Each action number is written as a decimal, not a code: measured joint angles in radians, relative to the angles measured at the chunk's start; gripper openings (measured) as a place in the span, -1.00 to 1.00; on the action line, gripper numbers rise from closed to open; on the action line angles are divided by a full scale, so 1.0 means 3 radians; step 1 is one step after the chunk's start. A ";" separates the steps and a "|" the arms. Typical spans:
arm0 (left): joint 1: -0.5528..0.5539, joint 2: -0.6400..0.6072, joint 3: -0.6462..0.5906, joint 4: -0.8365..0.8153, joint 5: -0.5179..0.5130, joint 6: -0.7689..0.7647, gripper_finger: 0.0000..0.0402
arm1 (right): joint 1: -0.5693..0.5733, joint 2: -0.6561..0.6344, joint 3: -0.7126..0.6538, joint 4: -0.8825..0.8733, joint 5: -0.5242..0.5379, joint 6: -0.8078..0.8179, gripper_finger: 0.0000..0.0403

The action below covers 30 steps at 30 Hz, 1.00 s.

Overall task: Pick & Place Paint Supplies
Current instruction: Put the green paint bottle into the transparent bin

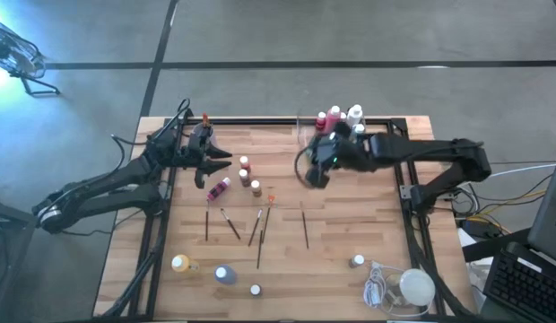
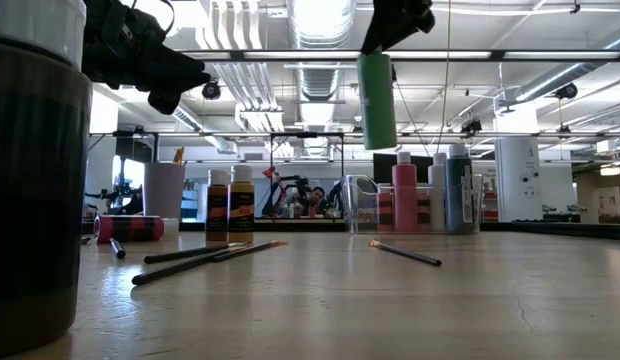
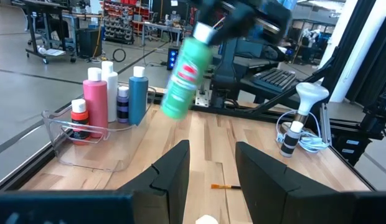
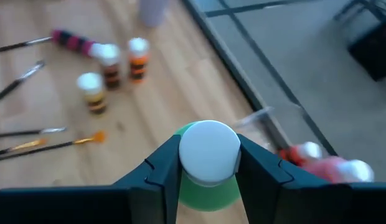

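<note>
My right gripper is shut on a green bottle with a white cap. It holds the bottle high over the table's far middle, near the clear tray. In the left wrist view the green bottle hangs beside that tray. My left gripper stands open at the far left, level, with nothing between its fingers. Brown bottles stand on the table, and a pink bottle lies on its side. Several thin brushes lie flat in the middle. My right gripper pinches the green bottle's white cap between its two fingers, one on each side. The fingers slant down from above. The bottle hangs below them, nearly upright and slightly tilted, lifted well clear of the table.
The clear tray holds red, white, blue and purple bottles. A yellow bottle, a blue bottle and two small bottles stand near the front edge. A white lump with a coiled cord lies at the front right.
</note>
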 joint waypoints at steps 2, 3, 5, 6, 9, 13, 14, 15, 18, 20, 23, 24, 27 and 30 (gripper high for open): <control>0.0001 -0.0001 0.0000 -0.0001 0.0001 0.0000 -0.33 | -0.0138 -0.0113 -0.0062 0.0044 0.0040 0.0000 -0.39; 0.0001 -0.0001 0.0000 0.0000 0.0001 0.0000 -0.33 | -0.0213 -0.0170 -0.0102 0.0055 0.0051 0.0001 -0.39; 0.0000 -0.0001 -0.0001 0.0000 0.0000 0.0000 -0.33 | -0.0374 -0.0296 -0.0211 0.0111 0.0049 0.0003 -0.41; 0.0000 -0.0001 -0.0001 0.0000 0.0000 0.0000 -0.33 | -0.0448 -0.0351 -0.0276 0.0166 0.0051 0.0002 -0.42; 0.0001 -0.0001 -0.0001 0.0000 0.0000 0.0000 -0.33 | -0.0665 -0.0519 -0.0504 0.0339 0.0035 0.0001 -0.43; 0.0000 0.0000 -0.0001 0.0000 0.0000 0.0002 -0.33 | -0.0958 -0.0730 -0.0837 0.0580 -0.0194 0.0017 -0.40; 0.0001 -0.0001 -0.0001 0.0001 0.0001 0.0005 -0.33 | -0.1031 -0.0763 -0.0917 0.0645 -0.0227 0.0015 -0.39; 0.0001 -0.0001 -0.0001 0.0000 0.0000 0.0005 -0.33 | -0.1097 -0.0794 -0.0997 0.0709 -0.0250 0.0016 -0.39; 0.0001 -0.0001 -0.0001 0.0001 0.0000 0.0005 -0.33 | -0.1290 -0.0849 -0.1182 0.0931 -0.0329 0.0009 -0.41; 0.0001 -0.0001 -0.0001 0.0001 0.0000 0.0005 -0.33 | -0.1418 -0.0854 -0.1278 0.1001 -0.0434 0.0004 -0.43; 0.0000 -0.0001 -0.0001 0.0001 0.0000 0.0005 -0.33 | -0.1569 -0.0846 -0.1437 0.1073 -0.0527 0.0000 -0.42; 0.0001 -0.0001 -0.0001 0.0002 0.0000 0.0005 -0.33 | -0.1614 -0.0846 -0.1477 0.1087 -0.0534 0.0000 -0.41; 0.0001 0.0000 -0.0001 0.0003 0.0000 0.0006 -0.33 | -0.1740 -0.0849 -0.1589 0.1116 -0.0574 0.0000 -0.38; 0.0000 0.0000 -0.0001 0.0002 0.0000 0.0014 -0.33 | -0.1821 -0.0849 -0.1705 0.1196 -0.0594 -0.0019 -0.40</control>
